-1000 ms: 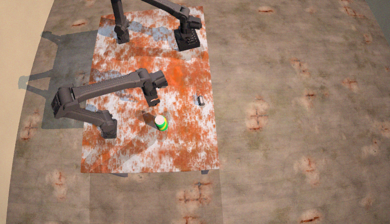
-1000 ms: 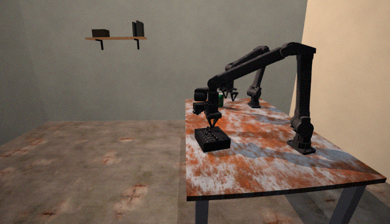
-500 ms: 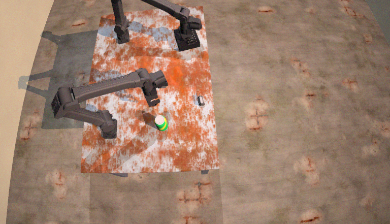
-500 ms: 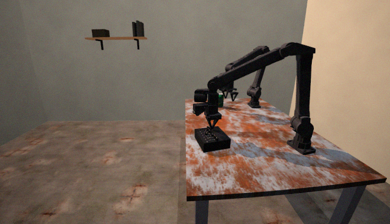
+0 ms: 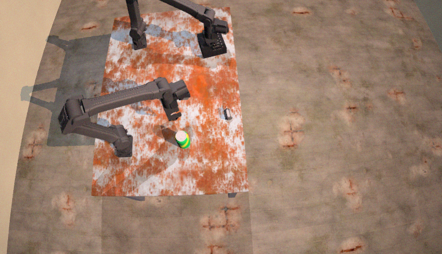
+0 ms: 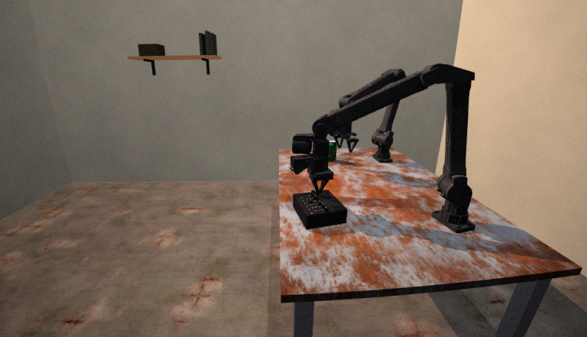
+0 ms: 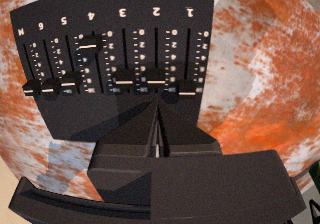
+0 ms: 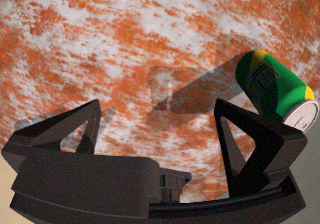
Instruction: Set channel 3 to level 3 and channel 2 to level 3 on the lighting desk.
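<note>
The black lighting desk [image 5: 207, 53] [image 6: 326, 219] [image 7: 75, 121] appears upside down in the left wrist view, with 0 at the top of its scales. The channel 3 fader [image 7: 124, 79] and channel 2 fader [image 7: 156, 79] both stand near 8. The channel 1 fader [image 7: 187, 90] is near 10; the channel 4 fader [image 7: 90, 45] is near the 0 end. The channel 5, 6 and M faders are low on their slots. My left gripper [image 6: 319, 192] [image 7: 157, 105] is shut and empty, its tips just below the channel 2 cap. My right gripper [image 8: 157, 105] is open and empty, above the table away from the desk.
A green and yellow can [image 5: 184, 141] [image 6: 332, 151] [image 8: 270, 86] stands on the table [image 5: 208, 176] [image 6: 346, 273] near my right gripper. A small dark and silver object [image 5: 227, 114] lies near the table's long edge. A wall shelf [image 6: 181, 57] is far behind.
</note>
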{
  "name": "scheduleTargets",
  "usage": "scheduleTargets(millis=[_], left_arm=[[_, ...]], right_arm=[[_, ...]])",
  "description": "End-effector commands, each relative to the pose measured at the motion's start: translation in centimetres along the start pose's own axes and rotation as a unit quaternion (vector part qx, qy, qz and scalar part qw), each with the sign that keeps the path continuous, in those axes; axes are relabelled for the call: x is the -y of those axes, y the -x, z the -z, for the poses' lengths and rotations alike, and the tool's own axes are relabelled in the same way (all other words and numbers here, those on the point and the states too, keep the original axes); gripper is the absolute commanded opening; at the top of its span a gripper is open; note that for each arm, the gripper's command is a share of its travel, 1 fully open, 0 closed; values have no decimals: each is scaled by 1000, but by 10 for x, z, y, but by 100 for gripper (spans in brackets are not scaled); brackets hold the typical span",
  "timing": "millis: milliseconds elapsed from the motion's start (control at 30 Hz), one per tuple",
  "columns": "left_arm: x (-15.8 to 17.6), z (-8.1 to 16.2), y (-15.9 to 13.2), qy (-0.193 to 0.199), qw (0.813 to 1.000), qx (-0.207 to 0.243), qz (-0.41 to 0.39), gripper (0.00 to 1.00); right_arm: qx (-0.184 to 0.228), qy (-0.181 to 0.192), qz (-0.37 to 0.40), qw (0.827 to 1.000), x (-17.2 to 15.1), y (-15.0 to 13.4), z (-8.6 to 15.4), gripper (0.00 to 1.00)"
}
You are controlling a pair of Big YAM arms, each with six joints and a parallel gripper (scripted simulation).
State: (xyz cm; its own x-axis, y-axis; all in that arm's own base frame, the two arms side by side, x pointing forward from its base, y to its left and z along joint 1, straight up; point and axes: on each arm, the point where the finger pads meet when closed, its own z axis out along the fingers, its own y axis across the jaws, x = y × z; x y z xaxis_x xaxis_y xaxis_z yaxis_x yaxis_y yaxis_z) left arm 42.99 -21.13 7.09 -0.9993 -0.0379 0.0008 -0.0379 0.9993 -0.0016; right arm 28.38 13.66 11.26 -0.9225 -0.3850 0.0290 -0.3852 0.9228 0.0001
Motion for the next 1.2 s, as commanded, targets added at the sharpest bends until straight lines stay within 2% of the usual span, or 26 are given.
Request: scheduleTargets(millis=[0, 200, 1167], left_arm=[[3, -4, 5, -1, 1000, 5, 3, 0], [6, 3, 12, -7, 1000, 16, 3, 0], [7, 3, 16, -7, 1000, 17, 3, 0]], right_arm=[[16, 1, 0, 1000, -1, 11, 11, 100], [16, 1, 0, 1000, -1, 11, 11, 100], [16, 1, 0, 1000, -1, 11, 11, 100]])
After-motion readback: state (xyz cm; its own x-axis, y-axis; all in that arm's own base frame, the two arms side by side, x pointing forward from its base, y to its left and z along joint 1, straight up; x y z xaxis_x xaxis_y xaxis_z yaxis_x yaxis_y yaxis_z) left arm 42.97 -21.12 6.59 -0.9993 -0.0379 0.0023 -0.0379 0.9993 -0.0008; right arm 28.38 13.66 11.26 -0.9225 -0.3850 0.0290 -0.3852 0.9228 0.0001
